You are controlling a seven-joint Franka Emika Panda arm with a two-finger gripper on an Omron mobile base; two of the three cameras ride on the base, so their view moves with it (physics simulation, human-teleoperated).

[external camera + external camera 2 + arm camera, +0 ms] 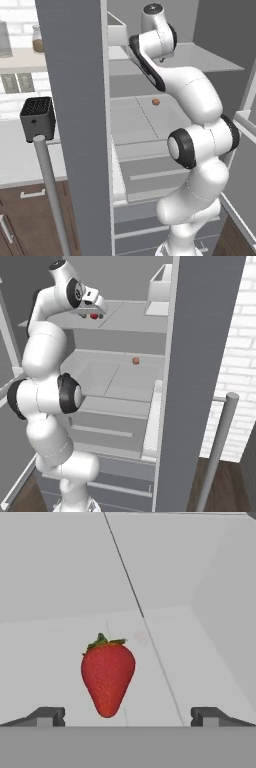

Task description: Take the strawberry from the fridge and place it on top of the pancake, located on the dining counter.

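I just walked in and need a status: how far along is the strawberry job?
Done: the fridge stands open and the arm has reached the upper shelf. In hand: the open gripper faces the strawberry, which lies on the shelf between the fingertips' line, not gripped. Left: close on it, lift it out, carry it to the pancake.

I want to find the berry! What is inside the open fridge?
The strawberry lies on an upper shelf of the fridge, before the open gripper. A small brown thing sits one shelf lower. The door hides the side part.
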